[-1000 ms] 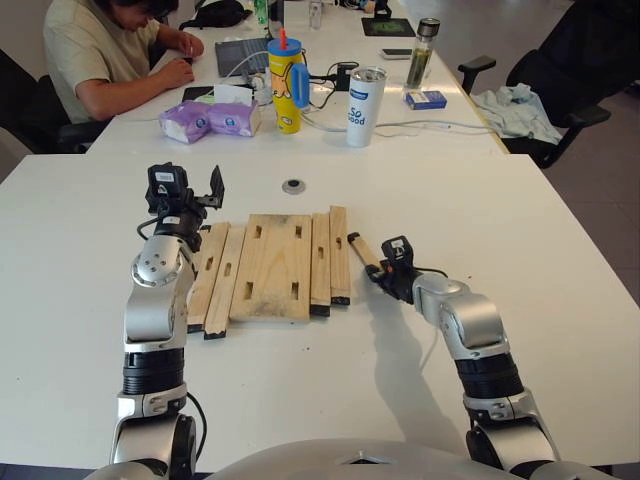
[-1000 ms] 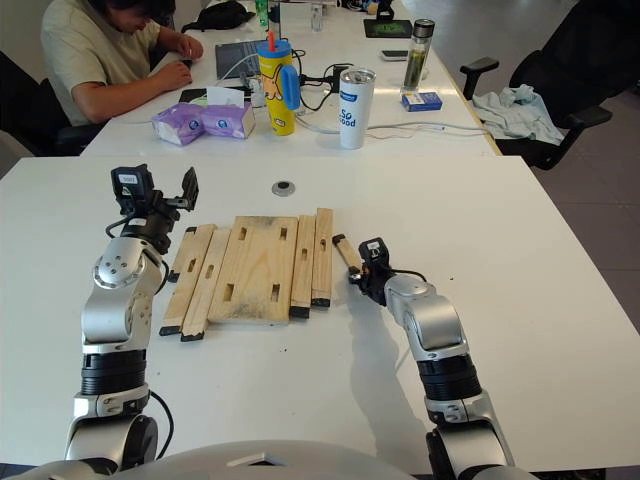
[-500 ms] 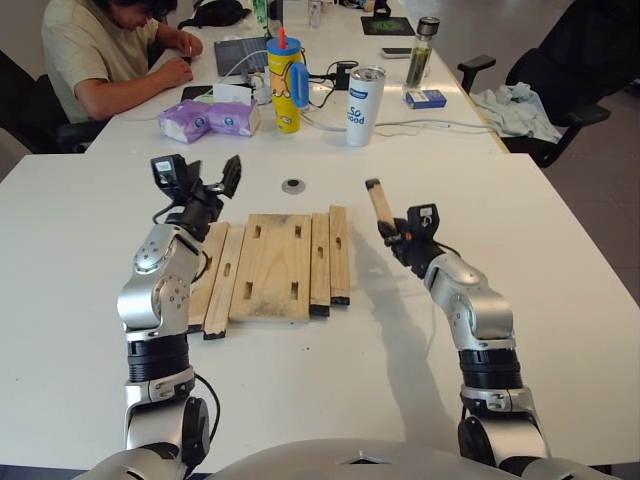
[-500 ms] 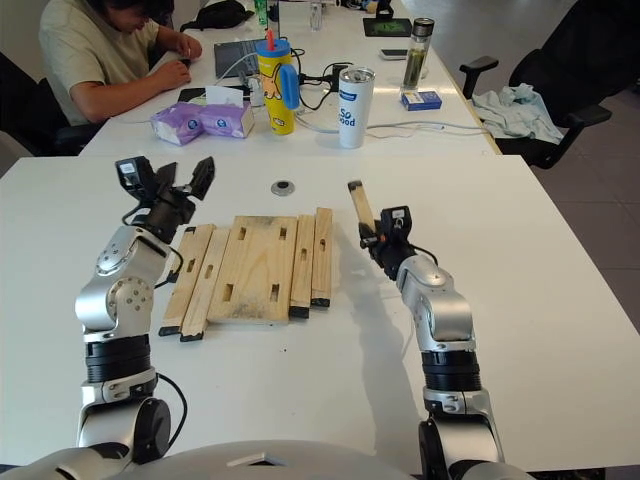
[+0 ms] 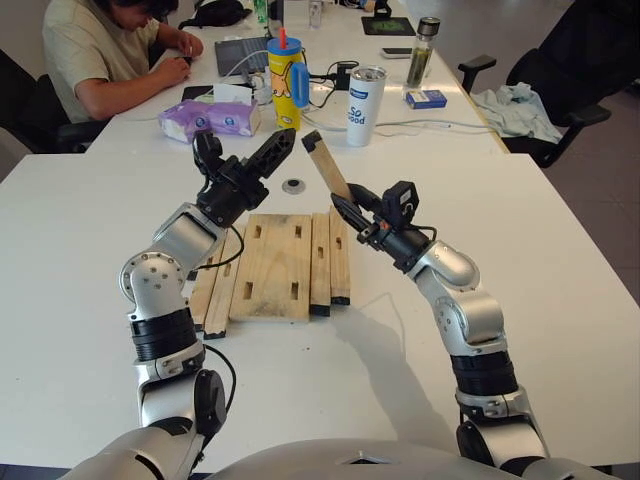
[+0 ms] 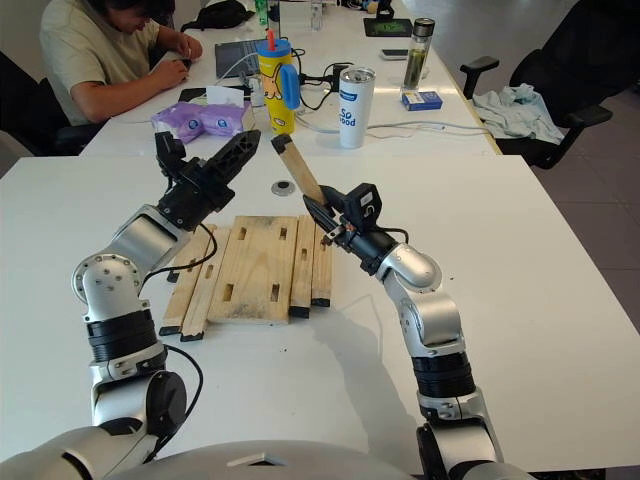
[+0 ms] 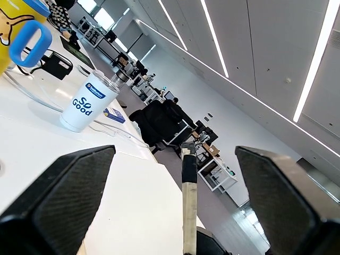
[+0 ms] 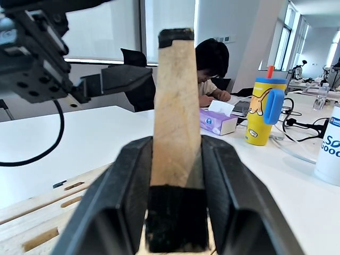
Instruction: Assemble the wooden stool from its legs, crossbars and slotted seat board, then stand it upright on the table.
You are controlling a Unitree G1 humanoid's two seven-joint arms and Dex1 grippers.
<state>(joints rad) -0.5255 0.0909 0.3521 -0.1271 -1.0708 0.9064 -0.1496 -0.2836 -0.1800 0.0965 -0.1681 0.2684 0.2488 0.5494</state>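
Because the wooden bar (image 5: 325, 160) is a stiff, light, dry slat, it should tolerate a firm pinch; grip near one dark-capped end, leaving the other free for a slot. It stands tilted in the air at upper centre, lower end clamped by the right gripper (image 5: 358, 212). The left gripper (image 5: 245, 152) hangs spread wide near its tip, holding nothing. Below, the slotted seat board (image 5: 272, 265) and loose slats (image 5: 215, 270) lie flat on the white table (image 5: 520, 230). Cups (image 5: 365, 92) crowd the far desk (image 5: 445, 135).

We're pretty clearly in an open-plan office: long white desks (image 5: 560, 250), swivel chairs (image 5: 570, 60), a laptop (image 5: 238, 55), strip ceiling lights (image 7: 215, 37).
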